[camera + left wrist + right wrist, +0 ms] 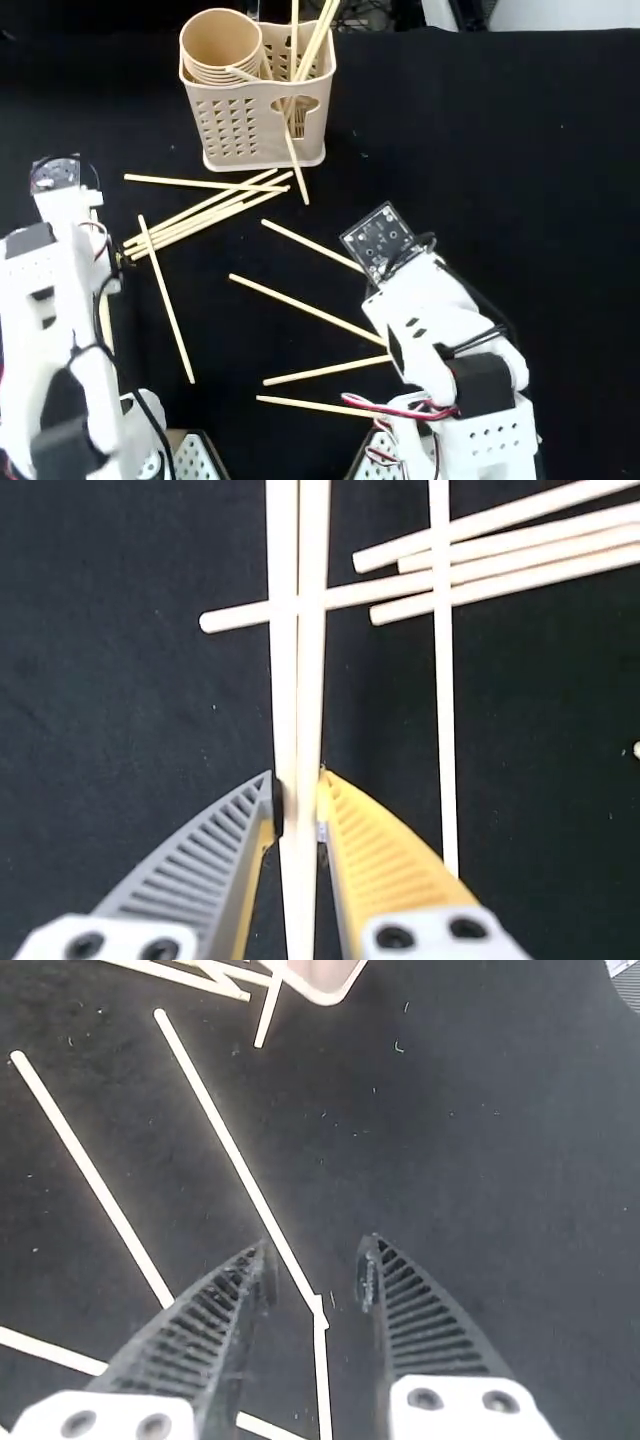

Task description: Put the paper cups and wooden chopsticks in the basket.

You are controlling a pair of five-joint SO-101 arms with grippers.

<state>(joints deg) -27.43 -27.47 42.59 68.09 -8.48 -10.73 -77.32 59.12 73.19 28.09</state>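
A surface covered in black cloth is seen from above and takes up nearly the whole high view. Beyond its far edge, at about one o'clock, a pale strip of background is visible. Beside that strip, at about twelve o'clock, a dark tangle is seen, too dim to be identified. In the right wrist view, the black cloth is dotted with fine pale specks of lint, and a tiny curled thread is seen lying on it.
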